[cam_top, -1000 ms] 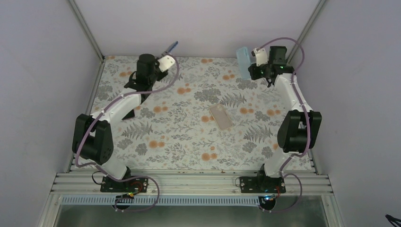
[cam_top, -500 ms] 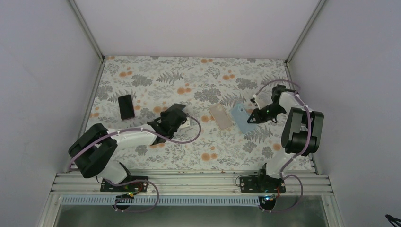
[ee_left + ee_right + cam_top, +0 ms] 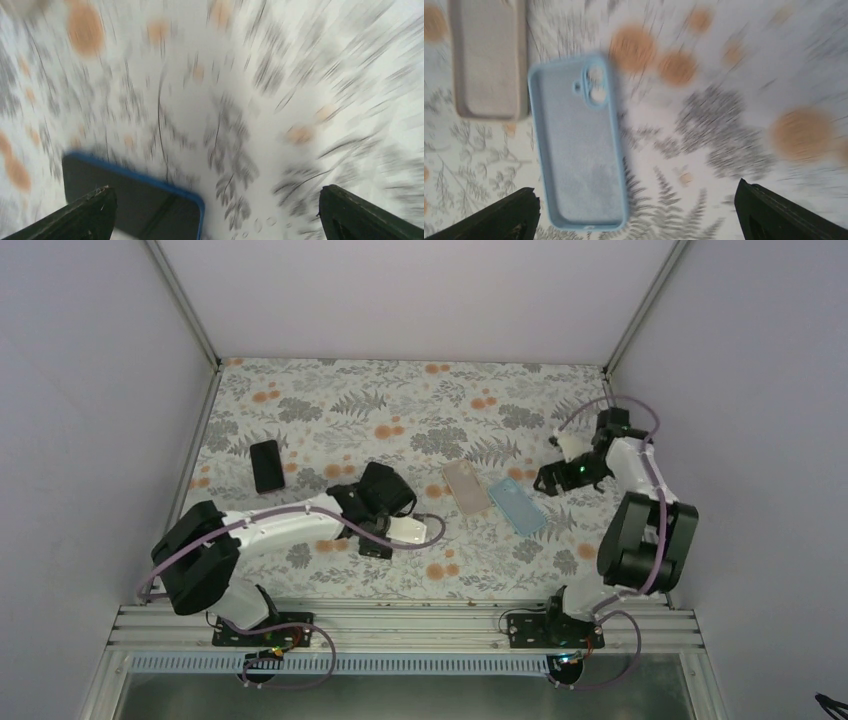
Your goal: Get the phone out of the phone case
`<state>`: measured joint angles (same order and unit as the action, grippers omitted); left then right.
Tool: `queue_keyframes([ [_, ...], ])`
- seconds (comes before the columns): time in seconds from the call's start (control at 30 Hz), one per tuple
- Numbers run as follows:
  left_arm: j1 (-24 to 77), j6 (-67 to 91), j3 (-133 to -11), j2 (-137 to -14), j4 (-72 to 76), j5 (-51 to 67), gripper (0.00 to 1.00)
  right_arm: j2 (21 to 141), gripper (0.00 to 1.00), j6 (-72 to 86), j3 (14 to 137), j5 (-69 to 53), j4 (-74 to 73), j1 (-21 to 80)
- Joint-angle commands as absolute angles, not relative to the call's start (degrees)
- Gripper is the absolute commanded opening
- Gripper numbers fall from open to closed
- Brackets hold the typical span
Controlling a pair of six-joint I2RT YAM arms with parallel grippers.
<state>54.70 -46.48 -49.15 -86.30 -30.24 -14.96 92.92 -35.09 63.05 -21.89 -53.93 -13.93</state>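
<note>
The phone point(image 3: 266, 465), black with a blue rim, lies flat just left of the table's middle. A corner of the phone point(image 3: 135, 205) shows blurred by my left fingertip. The empty light-blue phone case point(image 3: 517, 506) lies hollow side up at centre right. The case point(image 3: 574, 150) is left of the midline between my right fingers. My left gripper point(image 3: 400, 535) point(image 3: 215, 200) is low over the middle of the table, open and holding nothing. My right gripper point(image 3: 556, 478) point(image 3: 636, 192) hovers just right of the case, open and empty.
A beige phone case point(image 3: 465, 485) point(image 3: 489, 60) lies hollow side up just left of the blue one. The floral tablecloth point(image 3: 330, 420) covers the table. White walls and metal posts close in the left, right and far sides.
A second ago both arms were raised at the far side, left shut on the phone, right shut on the case. Both things now lie on the table and both grippers have opened.
</note>
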Motion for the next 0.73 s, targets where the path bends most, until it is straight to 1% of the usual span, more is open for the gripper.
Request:
queue_keyframes([
  [0.0, 54.24, -45.93, -63.59, -83.34, -52.14, 14.87, 1.0, 84.12, 1.0, -35.67, 72.21, -22.35, -55.79, -14.31],
  [0.07, 52.89, -45.21, -69.21, -83.79, -53.69, 15.18, 1.0, 80.81, 1.0, -34.51, 74.36, -26.39, -55.53, -14.27],
  [0.13, 49.27, -44.9, -71.3, -82.4, -49.97, 11.98, 1.0, 76.99, 1.0, -32.61, 74.09, -30.52, -52.33, -14.24],
  [0.23, 39.2, -43.6, -68.18, -77.77, -34.84, 6.69, 1.0, 70.26, 1.0, -30.22, 69.92, -33.9, -43.96, -14.24],
  [0.3, 30.75, -41.04, -65.67, -75.04, -25.44, 6.69, 1.0, 67.42, 1.0, -27.95, 65.95, -33.76, -37.89, -14.24],
  [0.33, 26.74, -39.95, -65.06, -74.46, -23.31, 8.54, 1.0, 66.52, 1.0, -28.27, 64.31, -33.95, -36.45, -14.24],
  [0.4, 21.28, -38.7, -64.83, -74.0, -22.84, 12.59, 1.0, 65.29, 1.0, -25.25, 60.49, -31.8, -31.57, -14.24],
  [0.47, 18.24, -38.37, -65.2, -74.23, -25.48, 16.3, 1.0, 64.7, 1.0, -23.1, 56.18, -31.14, -27.35, -14.27],
  [0.5, 17.76, -38.13, -65.12, -74.37, -26.62, 16.91, 1.0, 64.69, 1.0, -22.51, 53.97, -30.52, -25.55, -14.25],
  [0.6, 17.31, -37.79, -64.72, -73.64, -27.88, 17.06, 1.0, 66.14, 1.0, -27.59, 52.82, -30.06, -27.9, -14.07],
  [0.7, 16.46, -37.29, -64.92, -72.38, -27.56, 16.46, 1.0, 66.63, 1.0, -26.32, 51.95, -29.69, -25.65, -14.11],
])
